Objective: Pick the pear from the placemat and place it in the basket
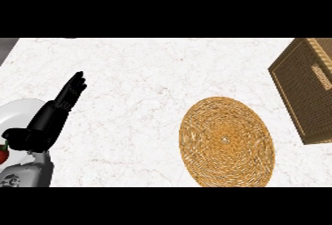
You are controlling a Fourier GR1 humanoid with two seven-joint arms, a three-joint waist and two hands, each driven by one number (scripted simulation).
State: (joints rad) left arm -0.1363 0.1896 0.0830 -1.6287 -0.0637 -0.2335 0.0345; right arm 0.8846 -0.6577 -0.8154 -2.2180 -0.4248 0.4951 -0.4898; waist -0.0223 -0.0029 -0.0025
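Note:
A round woven placemat (225, 140) lies on the white marble counter, right of centre; nothing rests on it and no pear shows anywhere. A brown wicker basket (310, 90) stands at the right edge, partly cut off by the view. My left hand (44, 124) is at the left side, open, its fingers (71, 90) straight and pointing away from me. It holds nothing and is far from both placemat and basket. My right hand does not show.
A white plate (16, 113) lies at the left edge, partly under my left hand and forearm. A small red thing (3, 153) sits on it at the very border. The counter's edge shows only in the top left corner.

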